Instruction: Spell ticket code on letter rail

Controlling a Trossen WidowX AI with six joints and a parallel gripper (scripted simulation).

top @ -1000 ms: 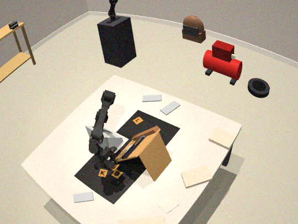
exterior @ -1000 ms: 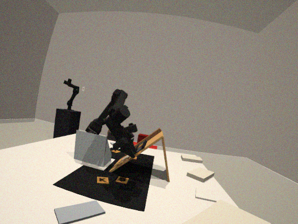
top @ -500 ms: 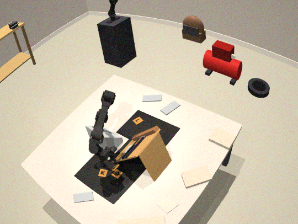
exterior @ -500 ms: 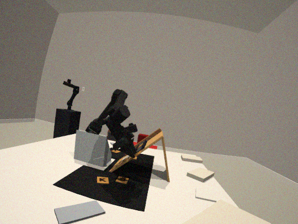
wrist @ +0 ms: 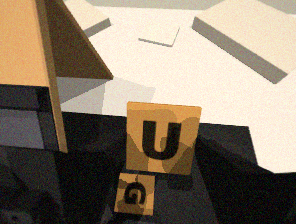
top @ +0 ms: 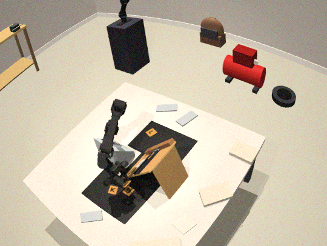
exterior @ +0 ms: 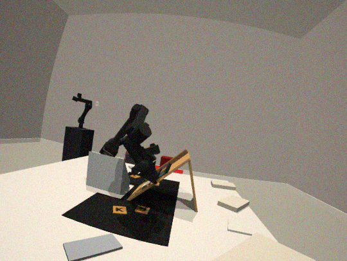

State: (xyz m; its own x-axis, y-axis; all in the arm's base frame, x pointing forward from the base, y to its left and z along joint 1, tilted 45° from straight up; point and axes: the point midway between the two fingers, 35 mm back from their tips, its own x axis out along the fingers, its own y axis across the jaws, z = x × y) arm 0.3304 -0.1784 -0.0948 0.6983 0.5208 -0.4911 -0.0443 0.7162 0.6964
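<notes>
My gripper [top: 124, 181] [exterior: 150, 179] is shut on the orange U tile [wrist: 162, 137] and holds it upright just above the black mat [top: 98, 198] [exterior: 96, 218] [wrist: 230, 170], at the low end of the slanted wooden board [top: 169, 172] [exterior: 176, 162] [wrist: 20, 45]. The dark letter rail [top: 146, 161] runs across the board's face. The G tile [top: 128, 191] [exterior: 142, 209] [wrist: 134, 194] lies flat on the mat right below the U tile. The K tile [top: 112, 189] [exterior: 119, 209] lies beside the G tile. The L tile [top: 151, 132] lies on the mat's far end. A grey wedge stand [top: 122, 154] [exterior: 104, 173] stands beside the arm; I cannot read a ticket.
Flat grey slabs [top: 166, 107] [top: 186, 117] [top: 91, 216] [exterior: 92, 247] and cream slabs [top: 243, 151] [top: 215, 194] [exterior: 233, 203] lie scattered around the white table [top: 54, 179]. The board's prop leg [exterior: 193, 189] stands to the right of the mat.
</notes>
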